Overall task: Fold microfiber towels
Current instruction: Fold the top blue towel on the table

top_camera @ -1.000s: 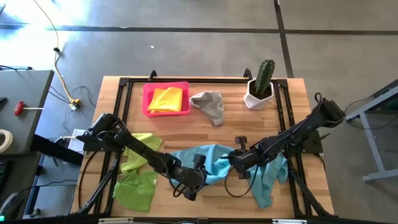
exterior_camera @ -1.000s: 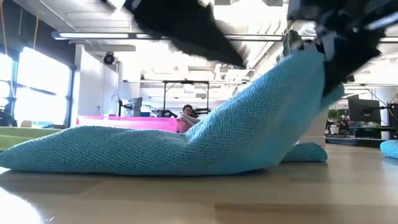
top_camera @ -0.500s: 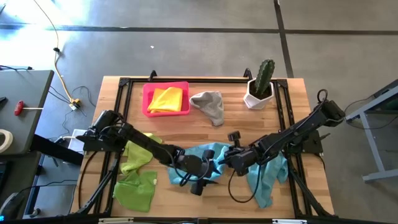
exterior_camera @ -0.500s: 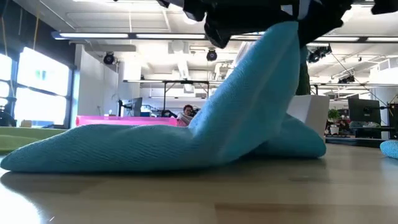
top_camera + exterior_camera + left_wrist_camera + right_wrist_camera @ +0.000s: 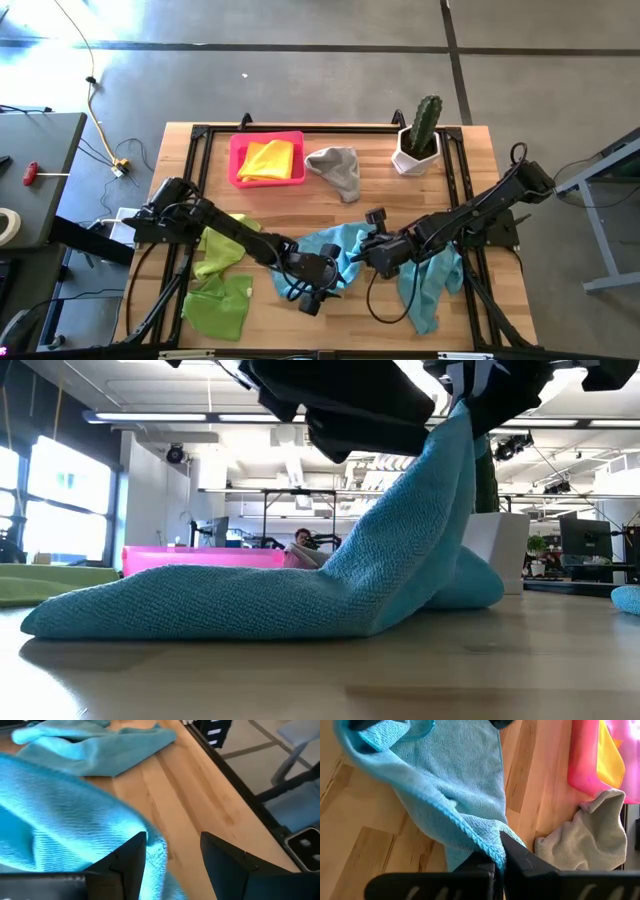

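Two grippers: both at the blue towel (image 5: 335,250), in front of the tray (image 5: 266,160).
Right gripper (image 5: 372,255): pinched tight on a towel edge, lifting it.
Left gripper (image 5: 318,283): fingers apart, towel between them.
Towel: crumpled, peaked.

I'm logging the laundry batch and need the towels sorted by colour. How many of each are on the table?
Yellow: 1, the yellow towel in the pink tray
Grey: 1, the grey towel
Lime: 1, the lime towel
Green: 1, the green towel
Light blue: 2, the held blue towel and the other blue towel
Total: 6
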Motion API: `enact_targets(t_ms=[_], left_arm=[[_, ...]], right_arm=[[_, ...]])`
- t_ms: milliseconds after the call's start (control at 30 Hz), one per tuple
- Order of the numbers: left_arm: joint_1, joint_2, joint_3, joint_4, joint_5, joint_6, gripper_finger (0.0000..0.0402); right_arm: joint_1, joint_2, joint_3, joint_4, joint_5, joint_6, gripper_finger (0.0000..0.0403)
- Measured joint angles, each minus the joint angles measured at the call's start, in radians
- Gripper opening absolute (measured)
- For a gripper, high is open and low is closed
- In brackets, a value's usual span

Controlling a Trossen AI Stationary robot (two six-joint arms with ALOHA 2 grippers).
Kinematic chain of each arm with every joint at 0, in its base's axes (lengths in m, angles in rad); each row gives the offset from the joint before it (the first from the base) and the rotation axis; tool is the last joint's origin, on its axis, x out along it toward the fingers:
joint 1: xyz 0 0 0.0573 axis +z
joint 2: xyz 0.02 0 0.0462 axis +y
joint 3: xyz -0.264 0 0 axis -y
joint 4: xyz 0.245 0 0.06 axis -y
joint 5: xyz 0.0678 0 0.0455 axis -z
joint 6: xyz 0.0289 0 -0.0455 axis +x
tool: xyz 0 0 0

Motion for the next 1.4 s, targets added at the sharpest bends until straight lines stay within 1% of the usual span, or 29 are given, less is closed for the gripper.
enact_targets(t_ms=[100,233,300,633,700,733,800,900,967,1000,1033,1100,1167,1267,1400], left_arm=[[0.002,0.007,0.000,-0.010,0.025,0.000,0.0176],[-0.009,0.008,0.000,-0.078,0.142,-0.011,0.0176],[-0.024,0.008,0.000,-0.120,0.170,-0.033,0.0176],[-0.113,0.008,0.000,-0.305,0.172,-0.146,0.0176],[-0.122,0.008,0.000,-0.316,0.144,-0.150,0.0176],[-0.124,0.008,0.000,-0.318,0.112,-0.150,0.0176],[-0.123,0.008,0.000,-0.317,0.005,-0.142,0.0176],[-0.106,0.008,0.000,-0.294,-0.177,-0.082,0.0176],[-0.088,0.008,0.000,-0.243,-0.259,-0.036,0.0176],[-0.079,0.008,0.000,-0.204,-0.277,-0.014,0.0176],[-0.069,0.008,0.000,-0.161,-0.277,0.005,0.0176],[-0.051,0.008,0.000,-0.083,-0.239,0.045,0.0176],[-0.036,0.008,0.000,-0.060,-0.195,0.077,0.0176],[-0.015,0.008,0.000,-0.124,-0.186,0.065,0.0176],[0.010,0.008,0.000,-0.269,-0.183,-0.031,0.0176]], right_arm=[[0.000,0.000,0.000,-0.002,0.002,-0.011,0.0000],[-0.001,0.000,0.001,-0.027,0.051,-0.026,0.0000],[-0.008,0.000,0.001,-0.049,0.078,-0.032,0.0000],[-0.065,0.000,0.001,-0.064,0.106,-0.063,0.0000],[-0.070,0.000,0.001,-0.060,0.099,-0.064,0.0000],[-0.071,0.000,0.001,-0.058,0.082,-0.065,0.0000],[-0.071,0.000,0.001,-0.044,0.025,-0.068,0.0000],[-0.063,0.000,0.001,-0.015,-0.098,-0.096,0.0000],[-0.053,0.000,0.001,0.011,-0.131,-0.114,0.0000],[-0.048,0.000,0.001,0.023,-0.130,-0.120,0.0000],[-0.044,0.000,0.001,0.032,-0.127,-0.124,0.0000],[-0.039,0.000,0.000,0.050,-0.110,-0.144,0.0000],[-0.035,0.000,0.001,0.060,-0.097,-0.168,0.0000],[-0.030,0.000,0.001,0.066,-0.112,-0.173,0.0000],[-0.026,0.000,0.000,0.072,-0.170,-0.143,0.0000]])
